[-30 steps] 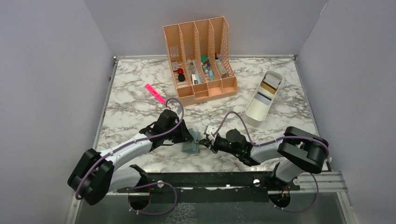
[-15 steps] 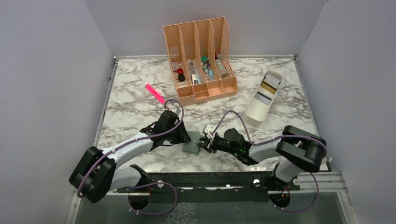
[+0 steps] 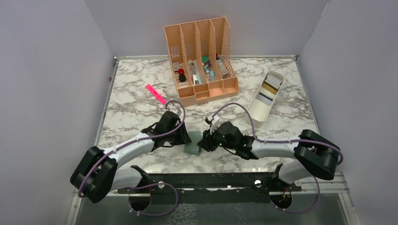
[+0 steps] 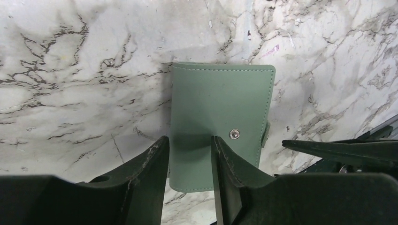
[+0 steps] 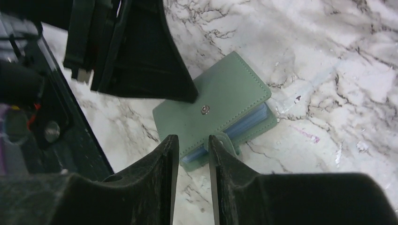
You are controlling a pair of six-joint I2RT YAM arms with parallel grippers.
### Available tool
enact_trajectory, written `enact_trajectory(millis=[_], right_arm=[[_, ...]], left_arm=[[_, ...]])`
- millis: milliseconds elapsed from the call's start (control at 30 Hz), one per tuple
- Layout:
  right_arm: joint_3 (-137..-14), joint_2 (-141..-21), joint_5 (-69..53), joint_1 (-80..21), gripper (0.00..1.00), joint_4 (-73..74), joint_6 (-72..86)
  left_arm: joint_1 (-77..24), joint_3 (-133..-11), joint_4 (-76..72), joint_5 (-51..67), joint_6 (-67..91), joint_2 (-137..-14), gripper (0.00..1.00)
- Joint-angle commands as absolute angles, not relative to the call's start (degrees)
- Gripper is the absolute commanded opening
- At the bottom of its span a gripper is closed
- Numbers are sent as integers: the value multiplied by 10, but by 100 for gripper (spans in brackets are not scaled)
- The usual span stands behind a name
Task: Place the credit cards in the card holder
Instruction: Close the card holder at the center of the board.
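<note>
Looking down from above, the card holder [image 3: 191, 149] is only a small green patch, with the left gripper [image 3: 186, 139] and right gripper [image 3: 202, 143] covering its two sides. Up close, its near end is partly hidden under the left fingers [image 4: 150, 173]. I can't tell what its blue pockets hold. Well beyond it to the right, the credit cards [image 3: 266, 92] in the white tray [image 3: 256, 114] are too small to tell apart.

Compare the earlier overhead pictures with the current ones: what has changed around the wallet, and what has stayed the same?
The wallet, earlier propped half open between the two pincers, now lies shut and flat on the table. The left pincer and right pincer have both opened and released it; the right wrist has turned. The peach organizer, white tray and pink pen stayed put.
</note>
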State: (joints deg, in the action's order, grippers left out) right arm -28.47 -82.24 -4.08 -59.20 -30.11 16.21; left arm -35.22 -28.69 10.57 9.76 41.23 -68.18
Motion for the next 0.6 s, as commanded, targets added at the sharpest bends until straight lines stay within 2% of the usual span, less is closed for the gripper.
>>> enact_trajectory(millis=[0, 167, 567], right_arm=[[-337, -826, 9, -594, 32, -147, 361], [-309, -794, 26, -594, 30, -160, 448], [-318, -803, 61, -594, 18, -146, 489]], left_arm=[[-352, -288, 75, 120, 399, -706, 42], [-352, -284, 78, 114, 398, -725, 40], [-352, -271, 61, 118, 406, -729, 30]])
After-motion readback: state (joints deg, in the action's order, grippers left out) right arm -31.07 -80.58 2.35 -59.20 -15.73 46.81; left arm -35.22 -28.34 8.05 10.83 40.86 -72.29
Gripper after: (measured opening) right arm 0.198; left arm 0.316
